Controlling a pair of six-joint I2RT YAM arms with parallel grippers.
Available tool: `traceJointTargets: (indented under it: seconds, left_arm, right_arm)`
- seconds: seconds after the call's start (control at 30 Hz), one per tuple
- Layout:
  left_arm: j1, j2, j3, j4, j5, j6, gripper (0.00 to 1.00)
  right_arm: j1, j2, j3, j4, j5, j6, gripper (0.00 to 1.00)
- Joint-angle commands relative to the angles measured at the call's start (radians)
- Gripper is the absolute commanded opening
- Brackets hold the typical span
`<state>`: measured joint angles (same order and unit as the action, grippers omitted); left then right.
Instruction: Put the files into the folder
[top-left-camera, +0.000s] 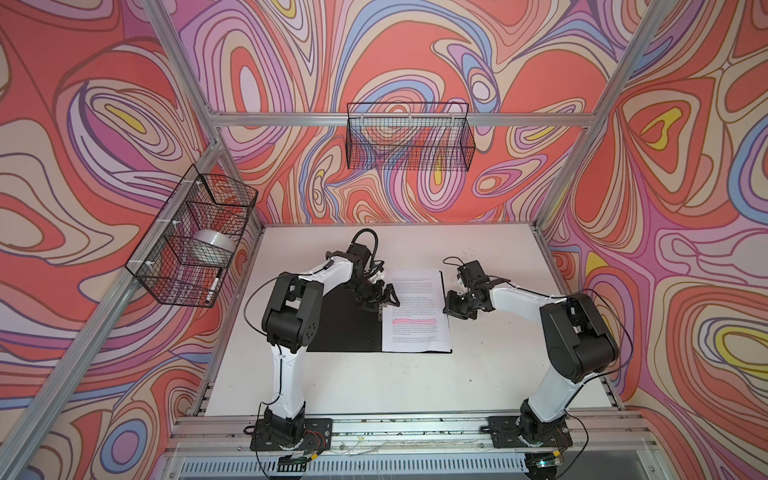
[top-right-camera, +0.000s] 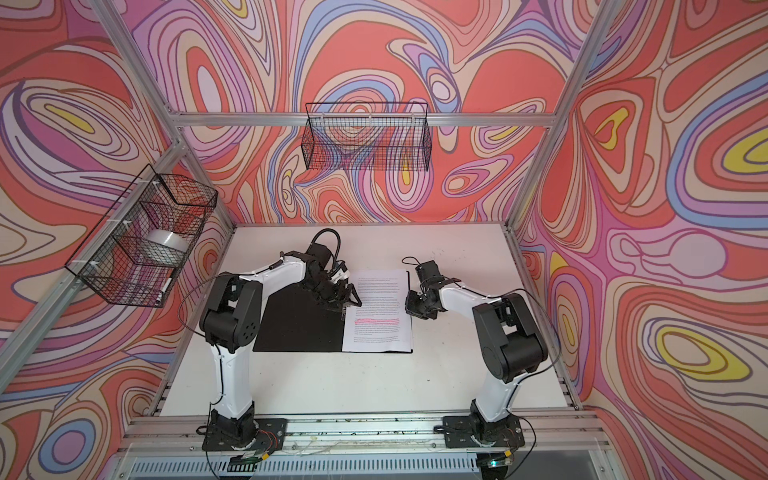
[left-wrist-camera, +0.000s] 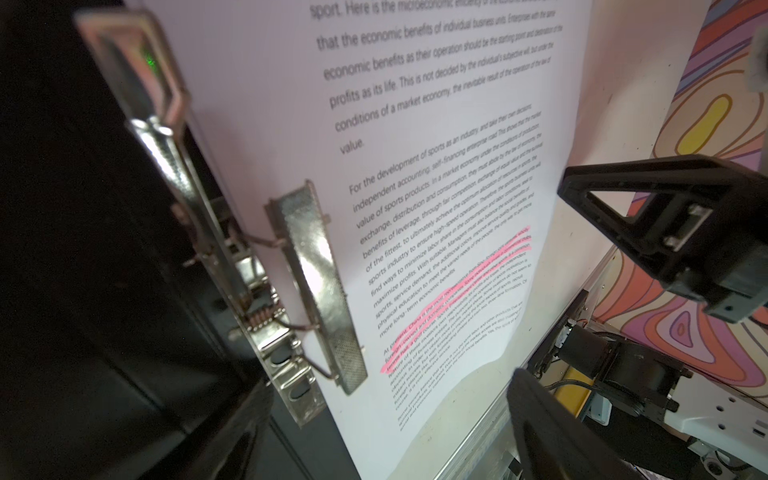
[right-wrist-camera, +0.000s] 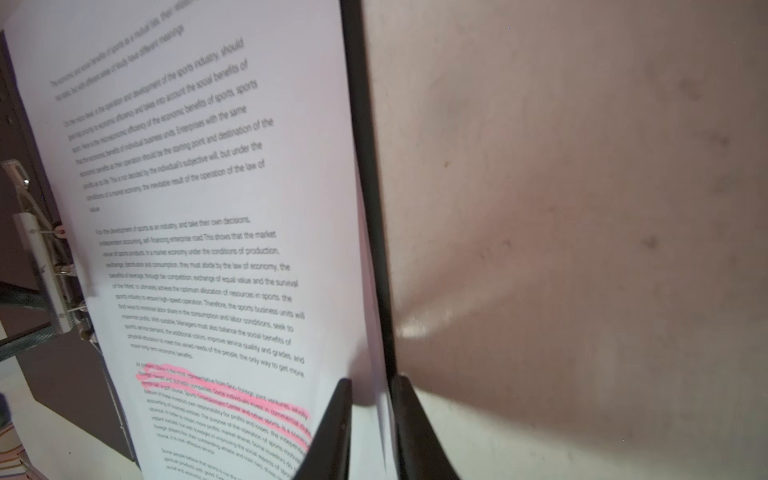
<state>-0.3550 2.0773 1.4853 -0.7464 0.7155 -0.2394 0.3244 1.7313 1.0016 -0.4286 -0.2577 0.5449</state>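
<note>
Reading the files (top-left-camera: 417, 309): "For the development of sports as an industry", pink band lower down. They lie on the right half of the open folder (top-left-camera: 345, 328) on the counter (top-left-camera: 415, 386), metal clip (left-wrist-camera: 316, 286) along their inner margin. Left tool (left-wrist-camera: 540, 278) gapes wide by the clip. Right tool (right-wrist-camera: 371, 380) straddles the sheets' outer edge, nearly closed; pinching or not, can't tell. Wire basket (top-left-camera: 195, 237) at left holds a white bowl (top-left-camera: 212, 245).

Lab robot cell: aluminium frame (top-left-camera: 291, 119), swirl-printed backdrop walls (top-left-camera: 415, 50), wire baskets (top-left-camera: 409, 145), white tabletop (top-left-camera: 415, 386).
</note>
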Motion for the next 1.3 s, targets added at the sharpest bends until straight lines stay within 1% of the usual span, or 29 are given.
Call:
traceJointTargets:
  seconds: [0.0,0.1,0.23,0.33,0.53,0.77,0.93,1.0,1.27]
  left_arm:
    - [-0.007,-0.015,0.026,-0.057,-0.001,0.020,0.89]
    - [-0.006,-0.029,0.021,-0.067,-0.014,0.033,0.89]
    - [-0.005,-0.029,0.021,-0.086,-0.013,0.048,0.89]
    - [-0.004,-0.029,0.014,-0.087,-0.011,0.047,0.89]
    - [-0.004,-0.028,0.007,-0.082,-0.003,0.045,0.89]
    - [-0.004,-0.029,0.000,-0.079,-0.002,0.045,0.89]
    - [-0.004,-0.029,-0.002,-0.079,-0.002,0.045,0.89]
    - [-0.003,-0.029,-0.002,-0.080,-0.003,0.046,0.89]
    - [-0.003,-0.031,-0.007,-0.080,-0.003,0.048,0.89]
  right_arm:
    - [0.007,-0.092,-0.014,-0.036,0.034,0.014,0.21]
    - [0.007,-0.146,-0.049,-0.056,0.023,0.034,0.22]
    - [0.011,-0.196,-0.123,-0.047,-0.037,0.066,0.22]
    - [0.016,-0.230,-0.173,-0.044,-0.050,0.085,0.22]
    - [0.037,-0.228,-0.220,-0.032,-0.101,0.104,0.22]
    - [0.086,-0.194,-0.228,-0.028,-0.090,0.123,0.23]
    - [0.113,-0.165,-0.203,-0.056,-0.046,0.119,0.23]
    - [0.124,-0.160,-0.187,-0.082,-0.011,0.115,0.23]
    - [0.133,-0.219,-0.164,-0.124,0.067,0.120,0.25]
